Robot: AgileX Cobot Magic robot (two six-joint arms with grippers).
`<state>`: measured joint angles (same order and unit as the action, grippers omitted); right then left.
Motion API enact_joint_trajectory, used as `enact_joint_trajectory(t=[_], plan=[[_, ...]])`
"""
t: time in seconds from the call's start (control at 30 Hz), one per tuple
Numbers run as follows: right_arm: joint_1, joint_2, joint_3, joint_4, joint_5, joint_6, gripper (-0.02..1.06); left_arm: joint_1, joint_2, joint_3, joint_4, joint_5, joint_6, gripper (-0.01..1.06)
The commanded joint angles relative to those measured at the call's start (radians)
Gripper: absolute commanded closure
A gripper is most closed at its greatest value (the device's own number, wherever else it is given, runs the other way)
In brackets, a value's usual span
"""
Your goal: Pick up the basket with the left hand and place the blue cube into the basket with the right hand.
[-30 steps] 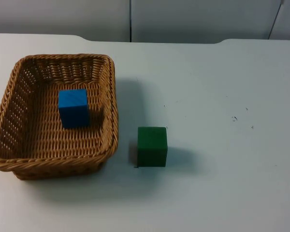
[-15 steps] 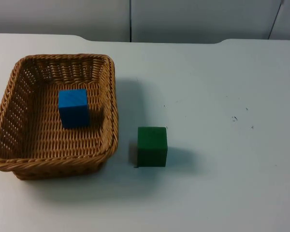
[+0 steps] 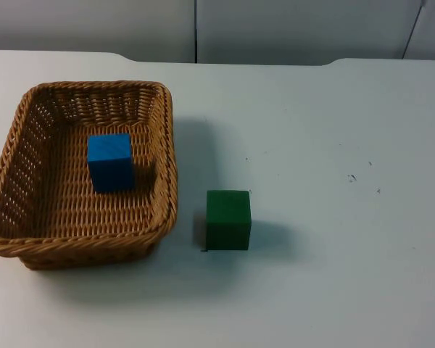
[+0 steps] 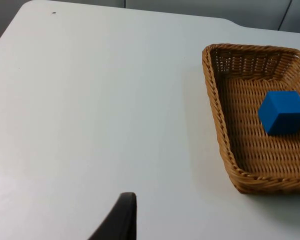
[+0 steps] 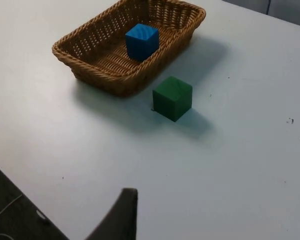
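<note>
Nearest us sits the green cube (image 3: 228, 220) on the white table (image 3: 333, 217), just right of the wicker basket (image 3: 29, 145), and the blue cube (image 3: 111, 162) already rests on the basket floor, so by my read the placing is done with both arms waiting well back. Whether the left gripper (image 4: 121, 220) or right gripper (image 5: 121, 215) is parted or closed, I cannot tell. The right wrist view catches the green cube where the left wrist view has just basket and blue cube; what's left looks like the lift, if anything, calling for the left gripper to reach the rim.

Probably lab: white table top (image 3: 333, 290), partition wall (image 3: 275, 29)
</note>
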<state>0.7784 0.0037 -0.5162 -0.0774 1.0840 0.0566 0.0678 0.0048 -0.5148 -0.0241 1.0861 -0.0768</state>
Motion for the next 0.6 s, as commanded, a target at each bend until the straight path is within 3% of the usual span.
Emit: enact_joint_trajectory(t=[0.0, 0.27, 0.4, 0.53, 0.57], plan=[[0.001, -0.004, 0.008, 0.007, -0.005, -0.01, 0.0, 0.0, -0.005, 0.003, -0.003, -0.011, -0.002, 0.0], [-0.01, -0.004, 0.008, 0.004, -0.005, -0.008, 0.0, 0.0, -0.005, 0.003, -0.003, -0.011, -0.002, 0.0], [-0.096, -0.004, 0.008, 0.004, -0.005, -0.008, 0.0, 0.0, -0.005, 0.003, -0.003, -0.011, -0.002, 0.0], [-0.273, -0.004, 0.008, 0.004, -0.005, -0.008, 0.0, 0.0, -0.005, 0.003, -0.003, -0.011, -0.002, 0.0], [-0.273, -0.004, 0.008, 0.004, -0.005, -0.008, 0.0, 0.0, -0.005, 0.003, -0.003, -0.011, -0.002, 0.0]])
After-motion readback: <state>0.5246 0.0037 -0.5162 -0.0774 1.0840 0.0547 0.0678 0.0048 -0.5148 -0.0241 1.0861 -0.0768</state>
